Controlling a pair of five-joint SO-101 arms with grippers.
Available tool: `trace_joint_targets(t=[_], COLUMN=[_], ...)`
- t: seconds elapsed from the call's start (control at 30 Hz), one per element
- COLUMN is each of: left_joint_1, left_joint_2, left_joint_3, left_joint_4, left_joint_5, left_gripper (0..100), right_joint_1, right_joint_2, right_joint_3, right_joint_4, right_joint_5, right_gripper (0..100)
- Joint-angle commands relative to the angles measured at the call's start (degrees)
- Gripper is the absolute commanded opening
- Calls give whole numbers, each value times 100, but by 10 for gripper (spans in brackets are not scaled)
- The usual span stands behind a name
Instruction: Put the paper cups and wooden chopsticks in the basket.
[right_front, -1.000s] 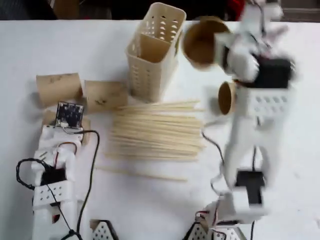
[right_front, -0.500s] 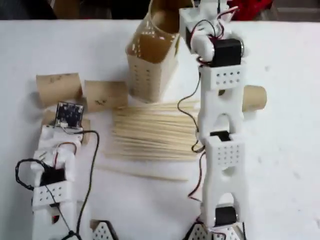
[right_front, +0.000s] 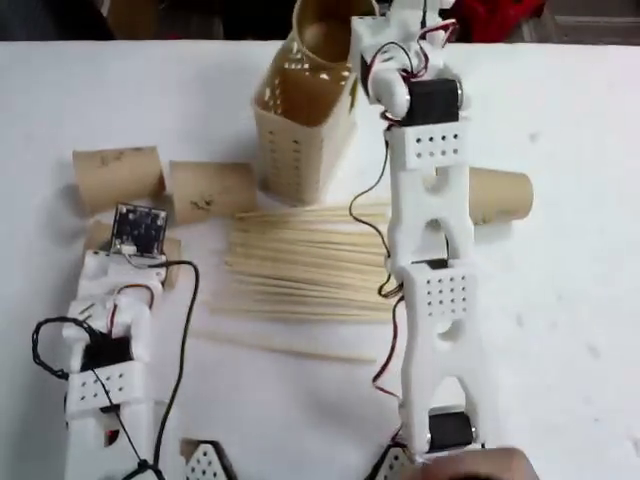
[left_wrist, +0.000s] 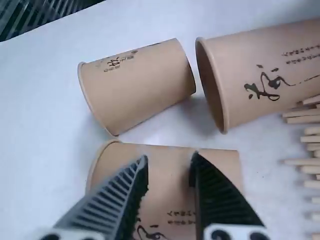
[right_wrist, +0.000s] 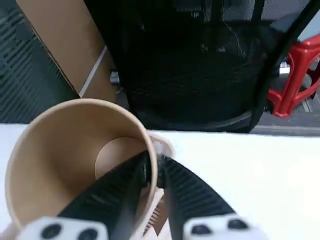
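Right hand (right_wrist: 154, 161) clamps the held cup (right_wrist: 60, 155) at the basket (right_front: 300, 135); left hand (left_wrist: 168, 159) hangs parted over the near cup (left_wrist: 165, 175).
Lower left in the high view, the left hand's fingers stand apart, gripping nothing, above the near cup lying on the bench (right_front: 560, 300); two side cups (left_wrist: 137, 85) lie just beyond; wooden chopsticks (right_front: 310, 262) are heaped at centre, a fourth cup (right_front: 500, 195) to their right; top centre, the right hand pinches the held cup's rim at the basket's mouth.

White table (right_front: 580, 300), black mesh chair (right_wrist: 200, 65), red stool (right_wrist: 300, 75) behind
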Motion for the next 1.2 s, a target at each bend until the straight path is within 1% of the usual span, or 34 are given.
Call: trace_joint_targets(t=[0.0,0.13,0.2,0.33,0.53,0.63,0.7,0.8,0.83,0.9,0.97,1.1,1.17], left_joint_1=[22,22,22,22,22,22,22,22,22,22,22,22,22], left_joint_2=[4,4,4,4,-31,-31,-31,-31,-31,-31,-31,-31,-31], left_joint_3=[35,35,35,35,114,114,114,114,114,114,114,114,114], left_joint_4=[-53,-53,-53,-53,-88,-88,-88,-88,-88,-88,-88,-88,-88], left_joint_5=[-62,-62,-62,-62,-62,-62,-62,-62,-62,-62,-62,-62,-62], left_gripper=[154,154,154,154,154,154,154,154,154,154,154,154,154], right_joint_1=[180,224,207,180,171,171,180,207,215,233,259,444,479], right_joint_2=[31,119,127,242,752,1068,1218,1314,1323,1297,1165,629,382], right_joint_3=[-229,-229,-229,-220,-202,-202,-237,-237,-237,-255,-264,-237,-185], right_joint_4=[-136,-136,-136,-198,-813,-1138,-1200,-1209,-1209,-1024,-769,277,637], right_joint_5=[-44,-53,-44,-44,-35,-35,-35,-9,176,844,1310,1336,1336], right_gripper=[92,223,262,271,269,241,193,53,10,27,14,15,15])
